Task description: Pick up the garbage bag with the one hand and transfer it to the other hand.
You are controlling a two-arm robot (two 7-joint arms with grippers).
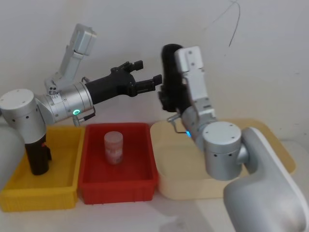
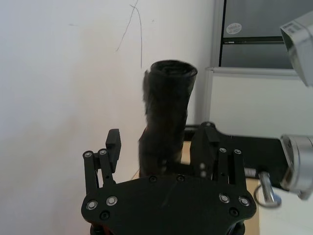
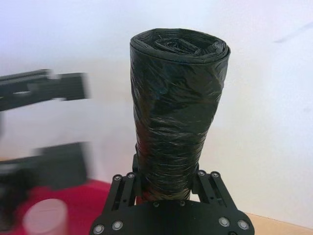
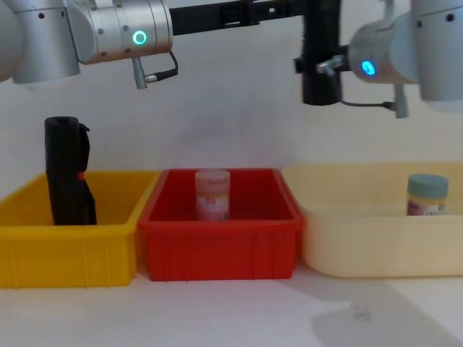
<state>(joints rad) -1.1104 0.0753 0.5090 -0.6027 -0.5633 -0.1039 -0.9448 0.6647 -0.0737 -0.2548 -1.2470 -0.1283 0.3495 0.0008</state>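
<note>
bag roll (image 3: 178, 105) upright in the air above the trays, base clamped in my right gripper (image 3: 168, 188) | left gripper (image 1: 147, 77) jaws apart, just beside the roll | risk: I let go on the right too early, roll drops toward cream tray | risk: left fingers knock the roll, tilt it
</note>
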